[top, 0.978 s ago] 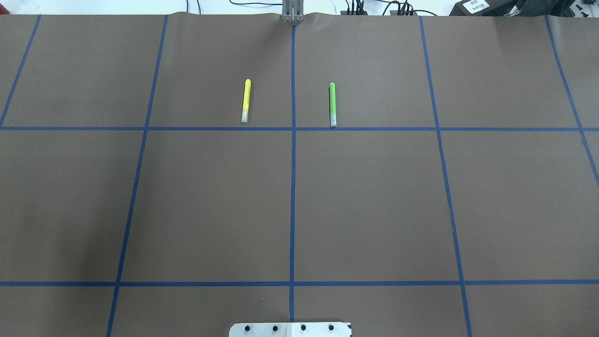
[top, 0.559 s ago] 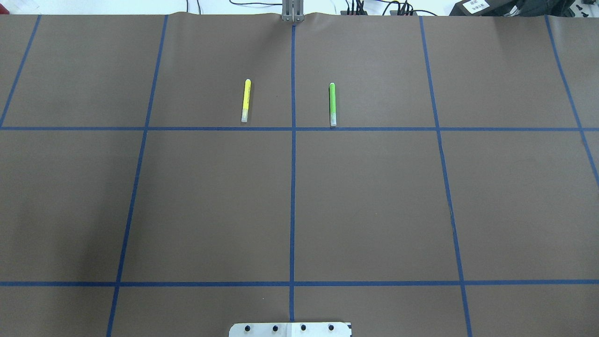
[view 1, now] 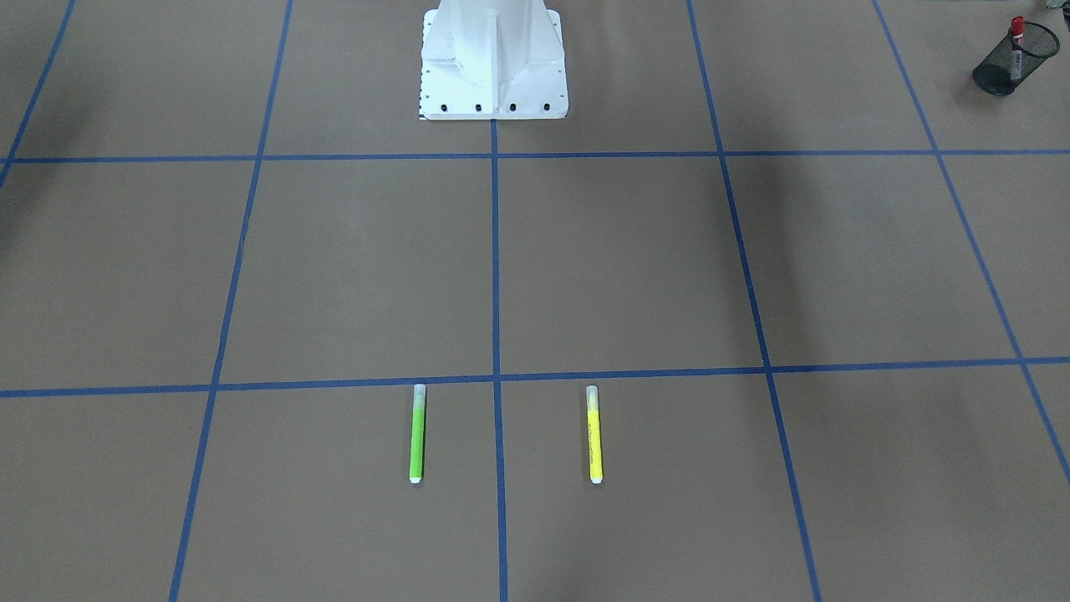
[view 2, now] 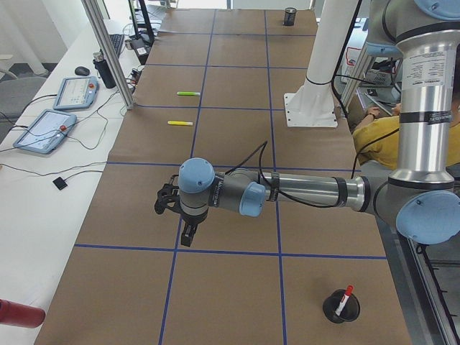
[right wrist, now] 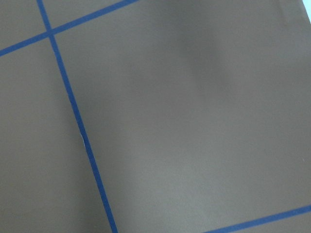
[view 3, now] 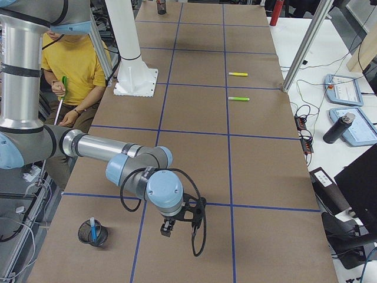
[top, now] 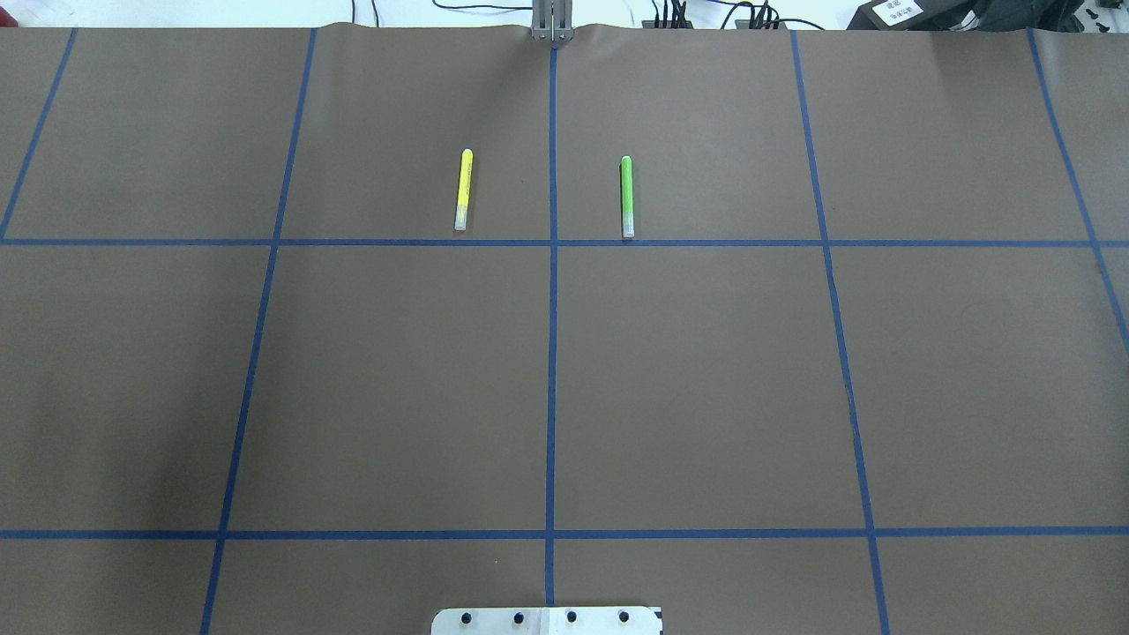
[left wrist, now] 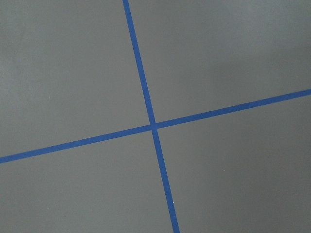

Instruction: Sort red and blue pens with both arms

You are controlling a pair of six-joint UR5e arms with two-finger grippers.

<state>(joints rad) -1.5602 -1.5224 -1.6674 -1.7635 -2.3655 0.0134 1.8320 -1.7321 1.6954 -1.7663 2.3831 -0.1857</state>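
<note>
A red pen [view 1: 1016, 42] stands in a black mesh cup [view 1: 1003, 67] at the table's end on my left, also visible as the red pen [view 2: 343, 302] in the left side view. At the opposite end, a blue pen [view 3: 92, 231] stands in another mesh cup [view 3: 93, 234]. My left gripper [view 2: 188, 236] hangs high over the brown mat, away from the cup. My right gripper [view 3: 166, 229] hovers over the mat beside the blue pen's cup. Both show only in the side views, and both are open. The wrist views hold only mat and blue tape.
A yellow pen [top: 462, 190] and a lime-green pen [top: 627, 196] lie parallel on the far side of the table. The white pedestal [view 1: 493, 67] stands at the near edge. A seated person in a yellow shirt [view 3: 73, 65] is behind the robot. Tablets and cables lie beyond the mat.
</note>
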